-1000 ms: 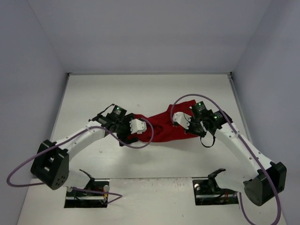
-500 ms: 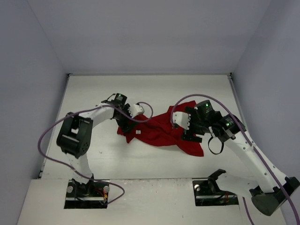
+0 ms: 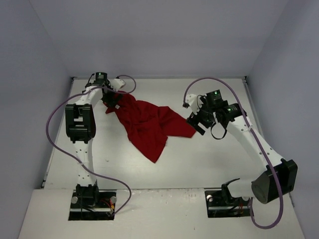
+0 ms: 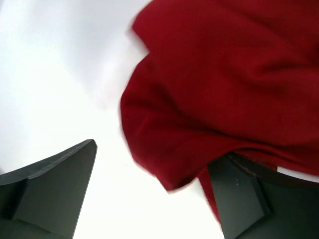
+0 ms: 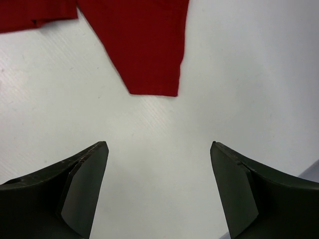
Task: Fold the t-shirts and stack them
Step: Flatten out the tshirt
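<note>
The dark red t-shirt (image 3: pixel 147 124) lies rumpled and unfolded on the white table (image 3: pixel 214 159), in the middle and toward the back-left. It runs from a bunched corner near the far left out to a flap on the right, with a point of cloth aimed at the near edge. The left gripper (image 3: pixel 110 99) reaches far back to that bunched corner; in its wrist view the jaws stand spread wide, one finger (image 4: pixel 50 191) over bare table; a fold of the red cloth lies across the tip of the other finger (image 4: pixel 246 199). I cannot tell whether the fold is only draped there or snagged, but nothing is pinched between the two. The right gripper (image 3: pixel 195 123) sits just beside the shirt's right flap, its jaws likewise wide apart; between its fingers (image 5: pixel 82 184) only bare table shows; the squared end of the flap lies just ahead of them, not touching. A purple cable (image 3: pixel 55 117) loops beside the left arm.
</note>
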